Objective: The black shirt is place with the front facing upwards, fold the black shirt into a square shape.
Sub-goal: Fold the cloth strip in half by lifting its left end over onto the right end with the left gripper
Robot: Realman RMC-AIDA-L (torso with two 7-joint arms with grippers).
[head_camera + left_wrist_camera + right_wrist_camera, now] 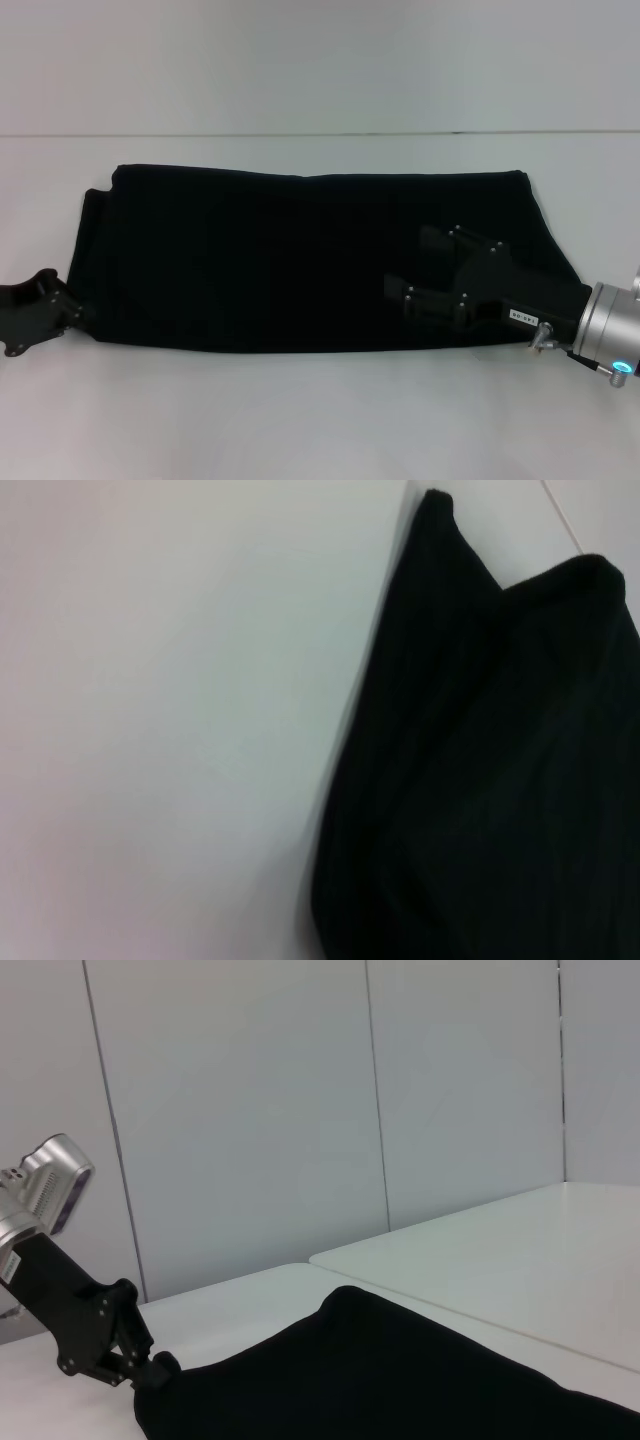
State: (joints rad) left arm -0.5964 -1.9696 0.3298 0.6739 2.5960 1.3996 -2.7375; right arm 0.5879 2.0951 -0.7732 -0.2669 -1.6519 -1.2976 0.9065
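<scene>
The black shirt (280, 260) lies on the white table (300, 420) as a long flat band running left to right, plain black on top with no print showing. At its near left corner my left gripper (72, 316) is low on the table and shut on the cloth's edge. The right wrist view shows that left gripper (158, 1370) pinching the corner of the shirt (400, 1380). In the left wrist view the shirt (500, 780) fills one side, bunched close to the camera. My right gripper (415, 268) is over the shirt's right part, open, its fingers (440, 240) spread with nothing between them.
Bare white table surrounds the shirt on all sides, with a wide strip along the near edge. A pale panelled wall (300, 1110) stands behind the table. A seam (450, 1310) crosses the tabletop beyond the shirt.
</scene>
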